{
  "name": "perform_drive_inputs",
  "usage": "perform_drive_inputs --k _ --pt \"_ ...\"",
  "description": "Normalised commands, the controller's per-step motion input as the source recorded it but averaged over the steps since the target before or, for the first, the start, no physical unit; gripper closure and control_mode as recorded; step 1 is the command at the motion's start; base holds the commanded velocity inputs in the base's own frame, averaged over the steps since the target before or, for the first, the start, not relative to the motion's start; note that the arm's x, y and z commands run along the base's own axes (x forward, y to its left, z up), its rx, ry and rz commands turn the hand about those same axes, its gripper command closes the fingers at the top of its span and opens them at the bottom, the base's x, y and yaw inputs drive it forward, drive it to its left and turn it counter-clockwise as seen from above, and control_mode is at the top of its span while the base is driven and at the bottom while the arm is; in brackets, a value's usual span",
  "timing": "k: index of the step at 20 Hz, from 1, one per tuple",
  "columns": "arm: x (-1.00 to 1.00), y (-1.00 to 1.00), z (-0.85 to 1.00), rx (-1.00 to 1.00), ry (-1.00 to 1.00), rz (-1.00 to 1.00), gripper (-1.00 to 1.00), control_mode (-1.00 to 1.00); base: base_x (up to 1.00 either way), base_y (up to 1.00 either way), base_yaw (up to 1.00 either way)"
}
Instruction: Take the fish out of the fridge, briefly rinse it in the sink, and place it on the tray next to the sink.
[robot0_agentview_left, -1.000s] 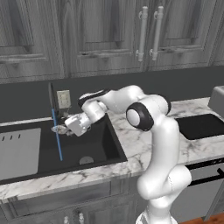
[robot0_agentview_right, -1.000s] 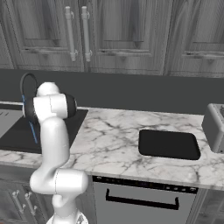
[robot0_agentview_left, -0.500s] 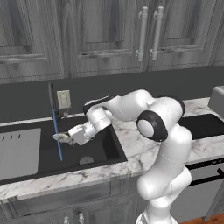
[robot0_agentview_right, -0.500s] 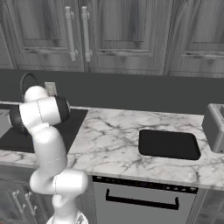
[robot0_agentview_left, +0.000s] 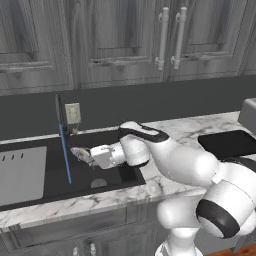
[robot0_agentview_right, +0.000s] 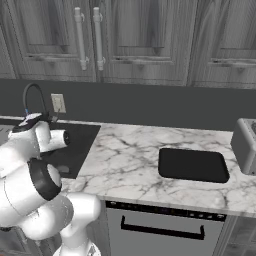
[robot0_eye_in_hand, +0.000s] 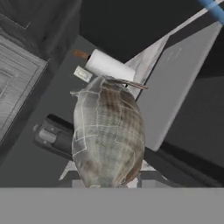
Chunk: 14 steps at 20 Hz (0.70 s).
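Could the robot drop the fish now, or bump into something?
Maybe. The gripper holds the fish out over the sink, right beside the thin blue water stream. If the grip slips, the fish would likely fall into the basin. The tray lies well off along the marble counter, so the fish could slip out on that swing.

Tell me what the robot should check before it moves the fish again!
1. Fish in the gripper: ok, it sits at the gripper's tip and looms close in the hand view.
2. Fish over the sink: ok.
3. Water running: ok, a blue stream falls beside the fish.
4. Fish actually in the stream: no.
5. Tray free for the fish: ok, nothing lies on it.
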Motion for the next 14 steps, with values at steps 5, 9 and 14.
perform_drive_inputs --k 5,9,14 --pt "-0.8 -0.2 1.0 -0.16 0.0 -0.35 1.0 -1.0 0.0 0.0 0.0" --pt "-0.73 -0.23 1.0 -0.17 0.04 -0.37 1.0 -1.0 0.0 0.0 0.0" --pt "-0.52 -0.33 1.0 -0.22 0.22 -0.4 1.0 -1.0 0.0 0.0 0.0"
